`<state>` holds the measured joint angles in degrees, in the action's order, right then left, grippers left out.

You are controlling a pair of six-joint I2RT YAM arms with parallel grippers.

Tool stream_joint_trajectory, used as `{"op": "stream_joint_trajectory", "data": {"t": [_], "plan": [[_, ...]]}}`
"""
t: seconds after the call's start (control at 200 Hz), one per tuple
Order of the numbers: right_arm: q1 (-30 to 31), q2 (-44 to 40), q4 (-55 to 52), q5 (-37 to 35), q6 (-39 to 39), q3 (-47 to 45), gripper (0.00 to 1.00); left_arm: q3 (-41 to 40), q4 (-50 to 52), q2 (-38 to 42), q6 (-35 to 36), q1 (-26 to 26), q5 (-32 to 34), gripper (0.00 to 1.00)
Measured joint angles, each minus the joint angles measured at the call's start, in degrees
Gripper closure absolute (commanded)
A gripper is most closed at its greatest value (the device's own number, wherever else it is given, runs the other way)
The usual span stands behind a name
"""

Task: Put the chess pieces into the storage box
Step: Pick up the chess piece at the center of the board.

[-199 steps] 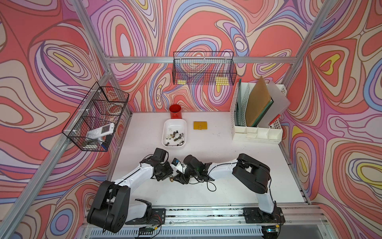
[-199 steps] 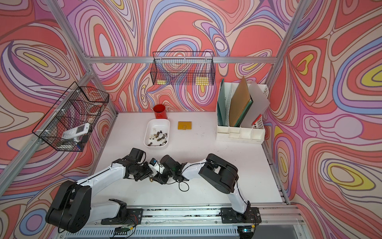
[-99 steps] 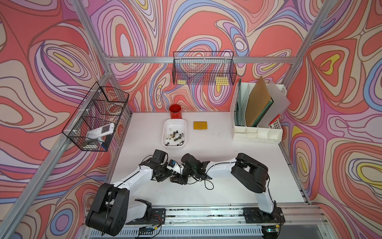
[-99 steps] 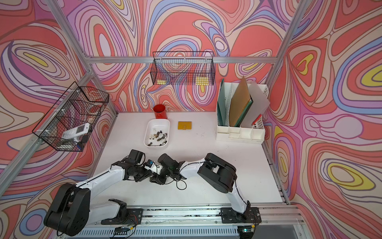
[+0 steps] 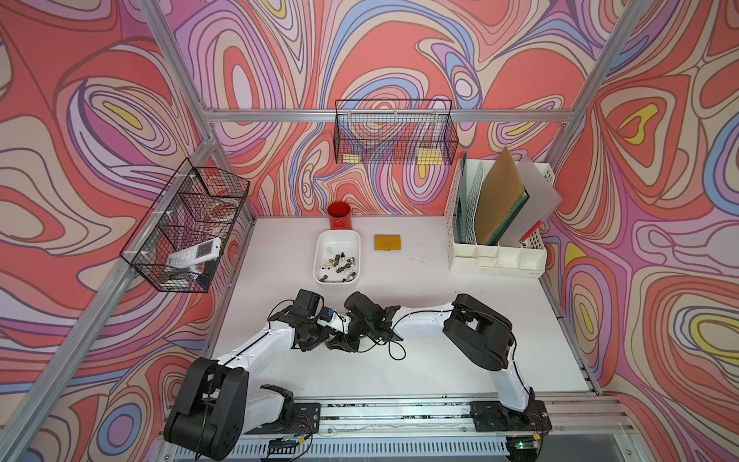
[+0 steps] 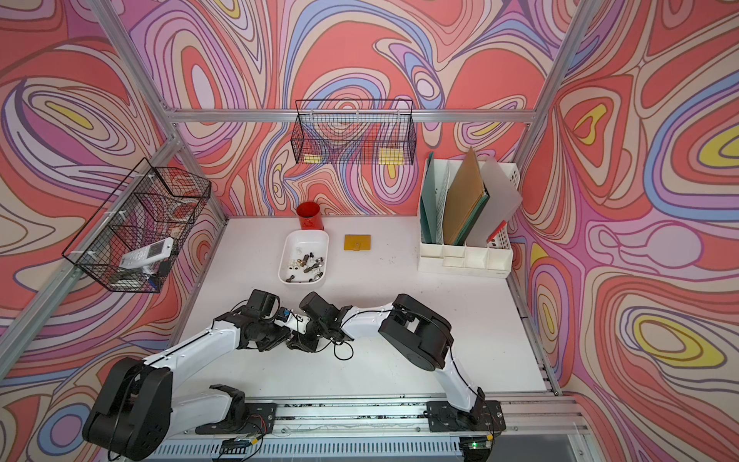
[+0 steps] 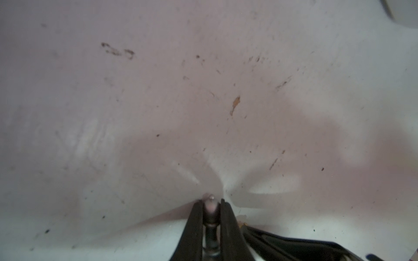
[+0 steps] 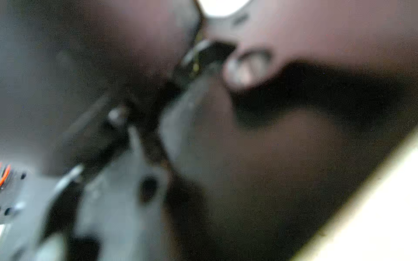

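Change: my left gripper (image 7: 210, 201) has narrowed onto one chess piece (image 7: 211, 209), and my right arm has swung in towards it. Both grippers now crowd together low over the near part of the surface (image 7: 158, 90).
Left gripper: clamped on that piece, with a dark finger pressing each side of its rounded head.
Right gripper (image 5: 343, 343): lost among dark parts in both top views, and its wrist view is a blur, so I cannot tell whether it is open or closed.
Meaning: I judge the pick made; the lift and the carry to the storage box (image 5: 340, 239) remain.
Storage box: well apart from the grippers, towards the back wall, already holding a scatter of chess pieces (image 5: 340, 266).
Materials: the held piece looks turned and smooth, with a dull sheen and a waisted stem. The box is glossy white plastic with rounded corners. The surface is matte white, scuffed and flecked with brown.
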<state>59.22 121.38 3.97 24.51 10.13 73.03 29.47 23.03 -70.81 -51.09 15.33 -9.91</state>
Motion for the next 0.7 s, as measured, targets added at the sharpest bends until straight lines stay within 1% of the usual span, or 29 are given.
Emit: {"op": "stream_joint_trajectory", "data": {"t": [0.08, 0.31, 0.701], "plan": [[0.0, 0.0, -0.7, 0.2, 0.8, 0.3, 0.54, -0.3, 0.0, 0.5, -0.2, 0.0, 0.1, 1.0], [0.1, 0.0, -0.9, 0.4, 1.4, 0.3, 0.54, -0.7, 0.6, 1.4, -1.0, 0.0, 0.1, 1.0], [0.4, -0.2, 1.5, -0.1, 0.8, -1.5, 0.54, -0.3, 8.5, 6.0, -1.4, -0.1, 4.3, 1.0]]}}
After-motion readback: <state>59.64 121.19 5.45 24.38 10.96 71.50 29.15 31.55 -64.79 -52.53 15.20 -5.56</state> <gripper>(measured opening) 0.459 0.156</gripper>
